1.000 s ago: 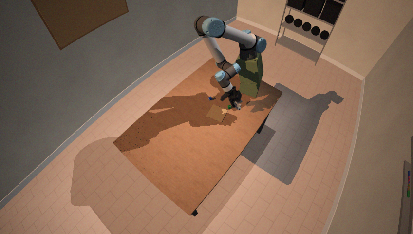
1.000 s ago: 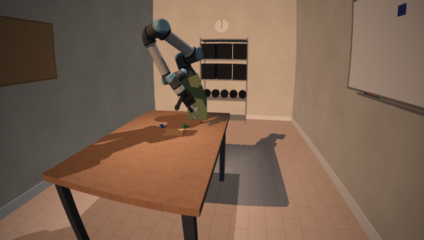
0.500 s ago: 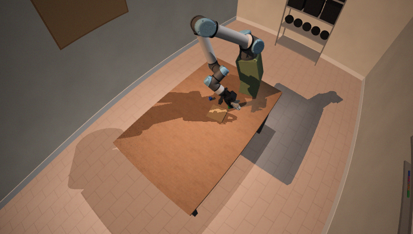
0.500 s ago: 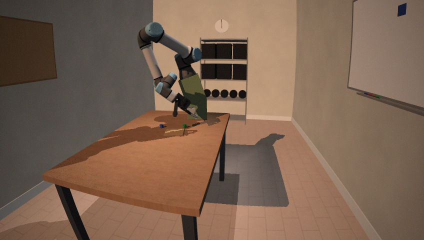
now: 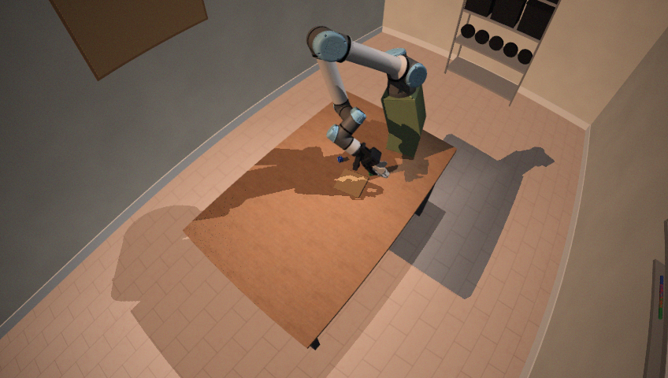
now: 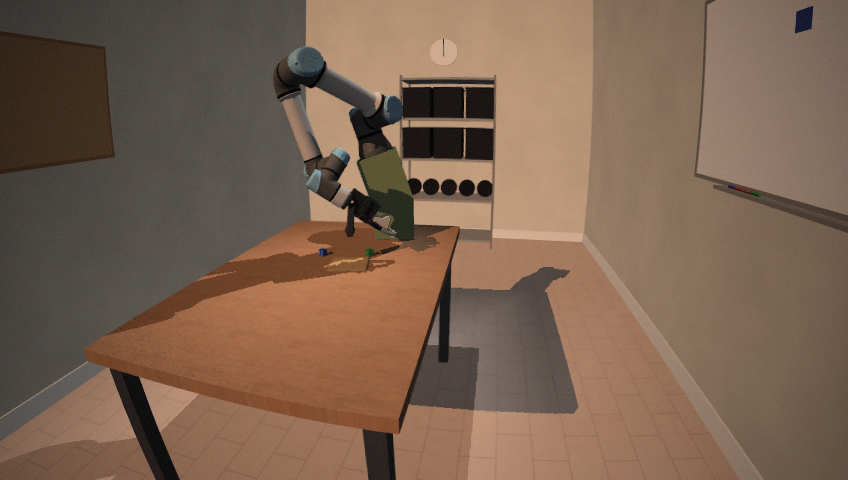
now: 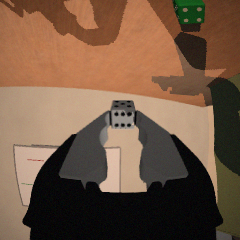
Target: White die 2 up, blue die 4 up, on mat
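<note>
1. One white die (image 7: 122,114), small, rigid and seemingly light, sits pinched by opposite flat faces in the end effector (image 7: 122,121), above the surface (image 5: 290,243).
2. It hangs just beside the mat (image 5: 350,183), near the green die (image 7: 189,11).

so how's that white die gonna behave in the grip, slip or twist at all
The white die looks rigid, so it probably won't deform. The gripper pinches it only at the fingertips on two flat sides, so it could pivot if bumped. Its flat faces should let it settle without rolling once set on the mat.
</note>
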### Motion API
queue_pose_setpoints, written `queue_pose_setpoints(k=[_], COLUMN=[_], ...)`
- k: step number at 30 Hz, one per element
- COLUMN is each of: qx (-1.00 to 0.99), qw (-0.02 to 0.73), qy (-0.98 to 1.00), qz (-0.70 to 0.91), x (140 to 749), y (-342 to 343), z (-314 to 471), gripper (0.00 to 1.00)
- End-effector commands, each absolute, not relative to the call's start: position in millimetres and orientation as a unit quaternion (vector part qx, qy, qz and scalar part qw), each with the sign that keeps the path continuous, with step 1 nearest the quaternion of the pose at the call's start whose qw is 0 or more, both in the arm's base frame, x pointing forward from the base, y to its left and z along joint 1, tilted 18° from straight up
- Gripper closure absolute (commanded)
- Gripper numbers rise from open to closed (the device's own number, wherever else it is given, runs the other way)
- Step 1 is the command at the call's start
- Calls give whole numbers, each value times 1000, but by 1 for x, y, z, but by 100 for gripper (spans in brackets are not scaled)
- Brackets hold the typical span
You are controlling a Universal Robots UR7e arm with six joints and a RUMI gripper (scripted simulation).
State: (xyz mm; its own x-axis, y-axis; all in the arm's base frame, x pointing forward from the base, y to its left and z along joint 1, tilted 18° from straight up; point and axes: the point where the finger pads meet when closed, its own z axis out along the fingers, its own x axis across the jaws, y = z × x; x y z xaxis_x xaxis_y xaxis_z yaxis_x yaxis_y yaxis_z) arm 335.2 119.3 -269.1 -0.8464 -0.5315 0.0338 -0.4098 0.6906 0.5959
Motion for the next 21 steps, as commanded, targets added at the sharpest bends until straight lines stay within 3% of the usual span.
queue_pose_setpoints(k=[1, 21], qx=[259, 259], qw=[104, 106], qy=[-913, -913], qz=[-297, -297], x=[336, 343], y=[119, 102], z=[-271, -325], gripper=[94, 94])
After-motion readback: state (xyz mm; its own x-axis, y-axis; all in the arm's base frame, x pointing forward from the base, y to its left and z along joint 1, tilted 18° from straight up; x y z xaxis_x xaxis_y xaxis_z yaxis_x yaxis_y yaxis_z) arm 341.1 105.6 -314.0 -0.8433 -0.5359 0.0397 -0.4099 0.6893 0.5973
